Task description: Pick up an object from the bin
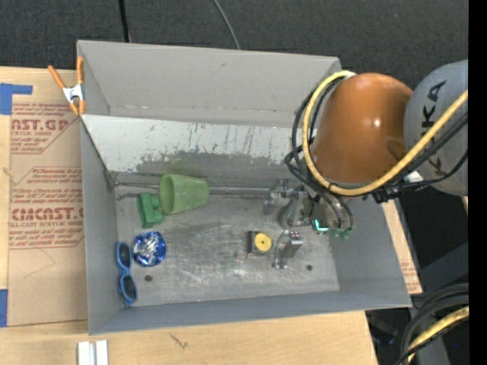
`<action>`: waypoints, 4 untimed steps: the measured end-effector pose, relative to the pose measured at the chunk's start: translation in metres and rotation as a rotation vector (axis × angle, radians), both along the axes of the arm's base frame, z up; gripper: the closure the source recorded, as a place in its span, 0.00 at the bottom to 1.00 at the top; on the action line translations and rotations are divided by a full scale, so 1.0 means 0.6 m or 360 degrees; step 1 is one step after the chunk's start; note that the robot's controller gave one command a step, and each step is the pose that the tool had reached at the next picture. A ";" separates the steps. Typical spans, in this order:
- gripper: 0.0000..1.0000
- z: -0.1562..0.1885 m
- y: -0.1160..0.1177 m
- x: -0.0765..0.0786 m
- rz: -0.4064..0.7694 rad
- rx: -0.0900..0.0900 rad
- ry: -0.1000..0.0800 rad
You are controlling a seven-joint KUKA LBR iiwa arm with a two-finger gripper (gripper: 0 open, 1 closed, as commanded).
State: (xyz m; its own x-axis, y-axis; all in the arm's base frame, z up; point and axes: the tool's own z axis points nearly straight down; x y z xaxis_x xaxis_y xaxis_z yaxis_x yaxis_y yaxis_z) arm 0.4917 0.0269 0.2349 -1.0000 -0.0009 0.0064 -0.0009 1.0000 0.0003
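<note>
The pincer (286, 238) hung low over the right side of the bin (213, 276), close to the floor, under the arm's big orange cover (358, 128). I could not tell if it was spread or pressed together, and nothing showed inside it. Just beside it, on its left, lay a small yellow round thing (262, 242) with a dark bit stuck to one side. It was the nearest thing to the pincer, lying flat on the floor in the right half of the bin. It looked very light and hard, like a little button or wheel. Being so flat, it would likely be tricky to grab and could slide away on the metal. A good place to take hold would be across its round edge, coming straight down. Well apart to the left, a green cup (183, 194) lay on its side, touching a green block (150, 209). In the bottom left corner sat a blue shiny ball (148, 249), just beside some blue glasses (124, 272). The floor was grey, scratched metal, and it looked smooth and slippery. There was lots of room around the yellow thing, so nothing should get in the way, though the right wall was near the pincer.
</note>
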 end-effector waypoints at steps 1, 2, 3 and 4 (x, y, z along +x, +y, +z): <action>0.00 -0.272 -0.082 0.075 0.0606 0.0003 -0.0024; 1.00 -0.267 -0.082 0.076 0.0607 0.0001 -0.0023; 1.00 0.032 -0.086 0.046 0.0860 -0.0002 -0.0025; 1.00 0.088 -0.096 -0.001 0.1277 0.0003 -0.0015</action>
